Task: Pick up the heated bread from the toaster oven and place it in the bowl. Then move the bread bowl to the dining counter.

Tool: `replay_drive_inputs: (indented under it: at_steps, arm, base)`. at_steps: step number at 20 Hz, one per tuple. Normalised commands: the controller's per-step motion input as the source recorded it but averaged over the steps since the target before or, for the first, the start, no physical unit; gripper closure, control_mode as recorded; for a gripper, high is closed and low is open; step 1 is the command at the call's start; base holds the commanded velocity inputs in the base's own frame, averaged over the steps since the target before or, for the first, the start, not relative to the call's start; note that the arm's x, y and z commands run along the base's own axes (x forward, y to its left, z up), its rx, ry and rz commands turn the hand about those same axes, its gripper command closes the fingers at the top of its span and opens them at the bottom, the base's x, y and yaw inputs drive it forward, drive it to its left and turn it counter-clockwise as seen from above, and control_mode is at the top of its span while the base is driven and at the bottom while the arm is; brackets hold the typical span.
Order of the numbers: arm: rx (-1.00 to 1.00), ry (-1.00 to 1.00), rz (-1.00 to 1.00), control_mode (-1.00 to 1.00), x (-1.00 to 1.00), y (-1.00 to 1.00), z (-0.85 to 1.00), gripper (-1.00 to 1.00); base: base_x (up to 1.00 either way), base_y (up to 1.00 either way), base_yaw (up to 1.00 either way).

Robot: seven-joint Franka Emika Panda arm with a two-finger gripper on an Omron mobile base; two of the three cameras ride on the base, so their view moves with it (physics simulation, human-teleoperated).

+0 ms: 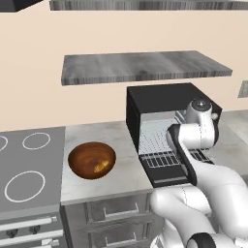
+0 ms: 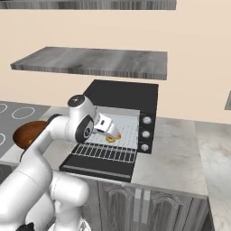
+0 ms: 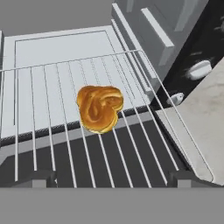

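Note:
The heated bread [image 3: 99, 108], a golden-orange twisted bun, lies on the wire rack [image 3: 52, 100] pulled out of the black toaster oven [image 1: 160, 99], whose door [image 2: 101, 164] hangs open. My gripper [image 3: 113, 179] hovers over the rack, open, its fingertips [image 3: 37, 178] wide apart on either side of the bun and short of it. From the right base view the gripper [image 2: 110, 131] sits just above the bread [image 2: 112, 138]. The brown wooden bowl [image 1: 92, 160] stands on the worktop left of the oven, with a yellow-orange morsel [image 1: 100, 167] inside. The dining counter is out of view.
A grey stove [image 1: 29, 164] with rings lies left of the bowl. A grey shelf [image 1: 145, 68] hangs above the oven. The oven's knobs [image 2: 145, 134] face front on its right. Marbled worktop [image 2: 176, 153] stretches right of the oven, with cupboard doors below.

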Motion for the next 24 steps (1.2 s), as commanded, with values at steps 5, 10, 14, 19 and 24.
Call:
replay_drive_inputs:
  at_steps: [5, 10, 14, 19, 24]
  arm:
    - [0.0, 0.0, 0.0, -1.0, 0.36, 0.08, 0.0, -1.0]
    - [0.0, 0.0, 0.0, -1.0, 0.41, 0.0, 0.0, -1.0]
    - [0.0, 0.0, 0.0, -1.0, 0.39, 0.0, 0.0, -1.0]
    - [0.0, 0.0, 0.0, -1.0, 0.22, -0.01, -0.12, -1.0]
    - [0.0, 0.04, 0.0, -1.0, 0.03, -0.18, -0.36, -1.0]
  base:
    - [0.0, 0.0, 0.0]
    - [0.0, 0.0, 0.0]
    - [0.0, 0.0, 0.0]
    - [0.0, 0.0, 0.0]
    - [0.0, 0.0, 0.0]
